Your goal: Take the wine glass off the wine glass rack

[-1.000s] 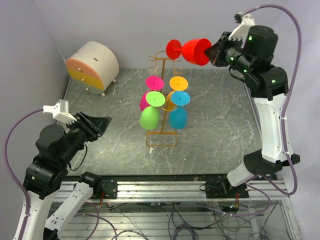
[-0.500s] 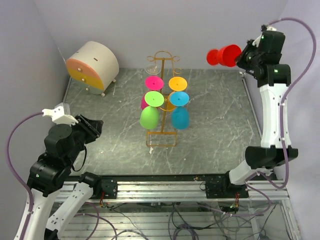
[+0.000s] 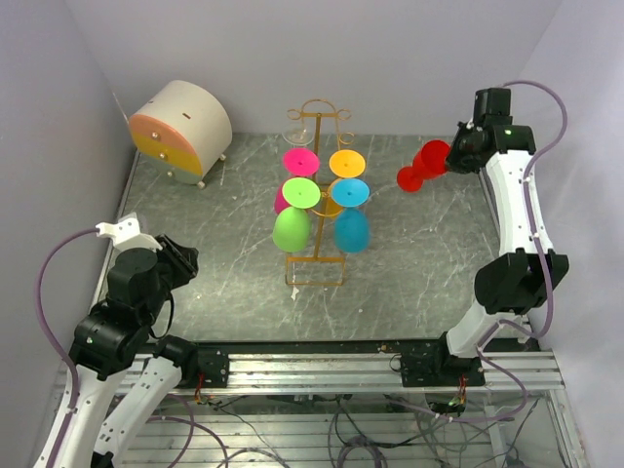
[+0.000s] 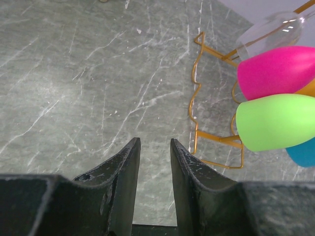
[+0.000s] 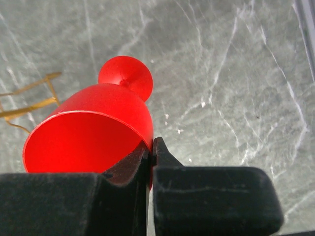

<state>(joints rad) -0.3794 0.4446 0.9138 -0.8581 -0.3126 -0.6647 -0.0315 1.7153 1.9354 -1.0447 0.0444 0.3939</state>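
A round cream drawer box [image 3: 185,122] with orange and yellow fronts stands on the grey marbled surface [image 3: 429,253], well beyond the left end effector [image 4: 153,141], far across from the right end effector [image 5: 150,143].

We note a grey marble-patterned tabletop [image 3: 214,195] with white veins, evenly lit and showing only soft shadows. Plain pale lilac-grey walls close it in: back wall [image 3: 292,49], left wall [image 3: 49,146], right wall [image 3: 590,58]. In the far left corner stands a small round beige drawer box [image 3: 180,129] on short feet, its front orange and yellow. Along the near edge we see an aluminium rail [image 3: 312,370], with loose wiring [image 3: 341,429] beneath.
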